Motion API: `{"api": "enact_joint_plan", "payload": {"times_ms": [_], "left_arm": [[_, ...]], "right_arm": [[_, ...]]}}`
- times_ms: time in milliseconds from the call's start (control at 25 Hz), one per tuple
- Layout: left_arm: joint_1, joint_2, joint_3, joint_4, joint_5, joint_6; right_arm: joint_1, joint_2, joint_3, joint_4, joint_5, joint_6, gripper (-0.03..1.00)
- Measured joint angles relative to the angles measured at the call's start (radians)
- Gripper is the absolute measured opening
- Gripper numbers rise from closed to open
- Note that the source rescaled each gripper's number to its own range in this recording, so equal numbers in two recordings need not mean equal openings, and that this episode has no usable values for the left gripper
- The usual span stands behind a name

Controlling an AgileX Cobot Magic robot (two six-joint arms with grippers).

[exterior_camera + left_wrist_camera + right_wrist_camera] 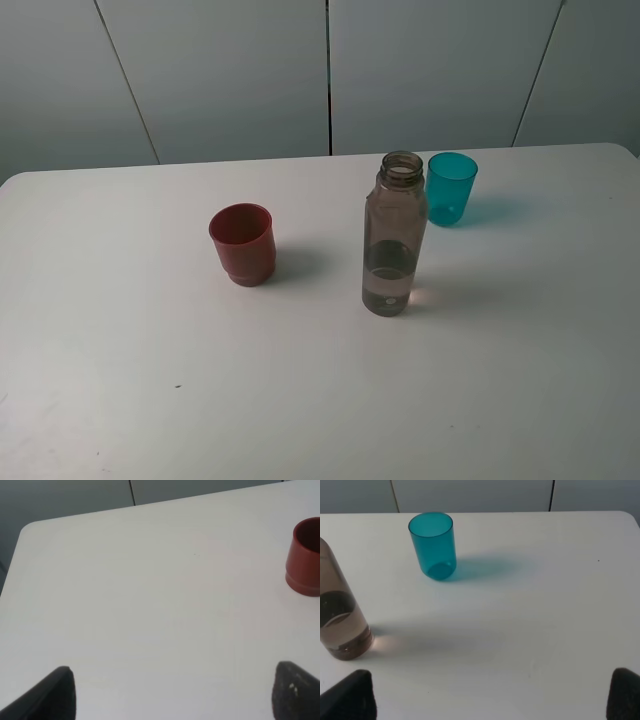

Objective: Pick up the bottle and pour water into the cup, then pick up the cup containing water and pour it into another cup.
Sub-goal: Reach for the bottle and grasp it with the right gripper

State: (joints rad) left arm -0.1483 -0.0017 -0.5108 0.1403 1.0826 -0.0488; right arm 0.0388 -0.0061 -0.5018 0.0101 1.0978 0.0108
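The tall smoky grey-brown bottle (394, 236) stands upright and capless near the middle of the white table (120, 400), with some water in its lower part; its lower body (340, 615) also shows in the right wrist view. The teal cup (451, 187) (433, 545) stands upright just behind and to the right of the bottle. The dark red cup (242, 244) (305, 557) stands upright to the bottle's left. No arm shows in the exterior view. My left gripper (172, 692) and right gripper (492, 695) both stand open over bare table, each holding nothing.
Grey wall panels (330, 70) rise behind the table's far edge. The table's rounded far-left corner (27, 530) shows in the left wrist view.
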Motion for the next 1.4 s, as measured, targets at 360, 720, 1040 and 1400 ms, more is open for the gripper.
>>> {"api": "enact_joint_plan", "payload": {"times_ms": [360, 720, 1040, 1400], "left_arm": [[0.000, 0.000, 0.000, 0.000, 0.000, 0.002], [0.000, 0.000, 0.000, 0.000, 0.000, 0.002], [0.000, 0.000, 0.000, 0.000, 0.000, 0.002], [0.000, 0.000, 0.000, 0.000, 0.000, 0.002]], "right_arm": [[0.000, 0.000, 0.000, 0.000, 0.000, 0.000, 1.00], [0.009, 0.000, 0.000, -0.022, 0.000, 0.000, 1.00], [0.011, 0.320, -0.028, 0.030, -0.070, 0.000, 1.00], [0.127, 0.763, -0.045, 0.278, -0.654, -0.121, 1.00]]}}
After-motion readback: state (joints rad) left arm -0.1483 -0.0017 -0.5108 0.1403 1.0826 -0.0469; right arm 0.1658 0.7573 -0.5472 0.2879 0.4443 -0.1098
